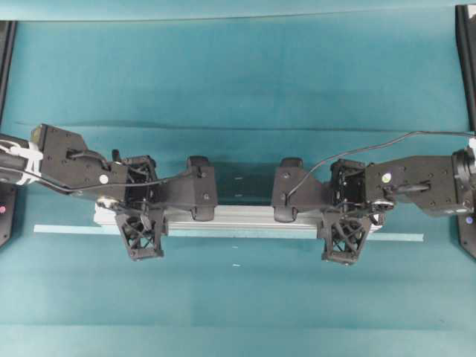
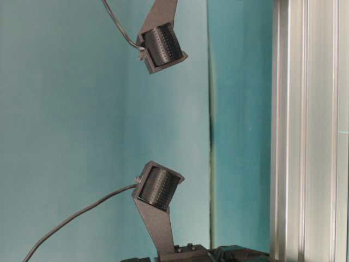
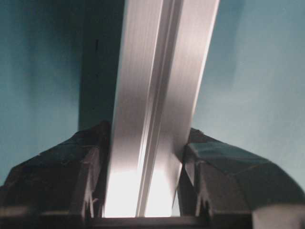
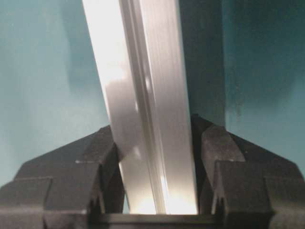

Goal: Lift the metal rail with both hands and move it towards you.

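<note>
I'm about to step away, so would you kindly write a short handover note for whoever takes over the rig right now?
Left gripper: shut on the metal rail, near its left end; the fingers flank it on both sides.
Right gripper: shut on the rail near its right end.
Rail: level between both arms, just above the pale-blue tape strip in the overhead view; it is down on the teal table.
Done: both grasps.
Left: open both grippers and let go of the rail where it is.
</note>
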